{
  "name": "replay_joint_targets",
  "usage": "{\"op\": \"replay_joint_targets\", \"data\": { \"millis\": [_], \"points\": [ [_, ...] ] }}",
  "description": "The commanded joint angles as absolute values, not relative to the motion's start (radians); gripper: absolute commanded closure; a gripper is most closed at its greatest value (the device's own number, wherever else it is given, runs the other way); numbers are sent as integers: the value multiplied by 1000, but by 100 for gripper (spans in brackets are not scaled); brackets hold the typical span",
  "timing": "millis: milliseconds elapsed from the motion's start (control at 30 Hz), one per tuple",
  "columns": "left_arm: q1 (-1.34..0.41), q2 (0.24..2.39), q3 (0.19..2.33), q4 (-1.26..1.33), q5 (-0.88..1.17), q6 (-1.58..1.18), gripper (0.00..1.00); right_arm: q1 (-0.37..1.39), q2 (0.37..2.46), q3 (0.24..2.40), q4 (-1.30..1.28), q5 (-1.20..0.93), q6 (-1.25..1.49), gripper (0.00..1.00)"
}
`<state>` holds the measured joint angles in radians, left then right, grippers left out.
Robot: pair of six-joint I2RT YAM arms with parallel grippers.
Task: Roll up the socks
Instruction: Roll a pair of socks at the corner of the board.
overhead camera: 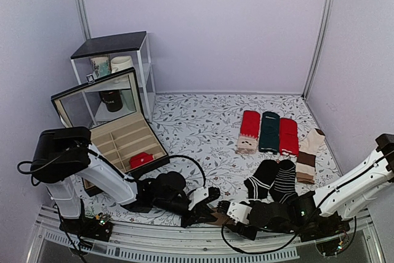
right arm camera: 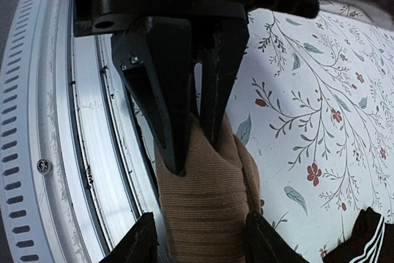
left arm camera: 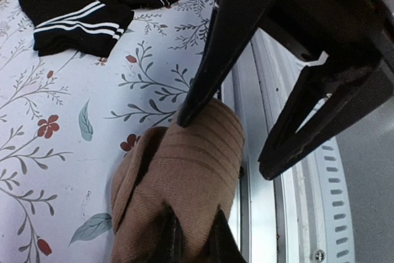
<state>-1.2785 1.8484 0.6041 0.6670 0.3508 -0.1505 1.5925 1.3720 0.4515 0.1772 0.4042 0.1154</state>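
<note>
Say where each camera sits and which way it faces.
Top external: above, behind the robot, looking down on the table; left arm and right arm show.
Left wrist: on the left arm, facing right; the left pincer shut on the socks.
Right wrist: on the right arm, facing left; the right pincer straddles the socks.
Shared: both wrist views show the socks and other pincer.

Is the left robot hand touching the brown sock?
Touching. The left wrist view shows the left gripper with its jaws pinched shut on the brown sock, the fabric bunched between them.
</note>
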Motion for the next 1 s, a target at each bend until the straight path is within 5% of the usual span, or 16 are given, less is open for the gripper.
{"op": "replay_joint_targets", "data": {
  "millis": [0, 300, 467, 567, 700, 867, 967],
  "points": [
    [-1284, 1933, 558, 395, 388, -152, 100, 1600, 1412, 462, 167, 366, 144, 51],
    [-1282, 1940, 562, 392, 389, -147, 100, 1601, 1516, 473, 172, 342, 208, 57],
    [-1282, 1944, 566, 392, 389, -143, 100, 1598, 1543, 469, 166, 348, 248, 78],
    [-1280, 1919, 558, 416, 364, -147, 100, 1586, 1545, 454, 167, 322, 279, 83],
    [-1281, 1841, 559, 441, 295, -106, 72, 1555, 1525, 415, 186, 270, 357, 85],
    [-1282, 1723, 561, 478, 190, -6, 69, 1524, 1523, 387, 204, 213, 412, 85],
    [-1293, 1647, 513, 556, 171, 72, 59, 1502, 1541, 388, 208, 177, 430, 85]
  ]
}}
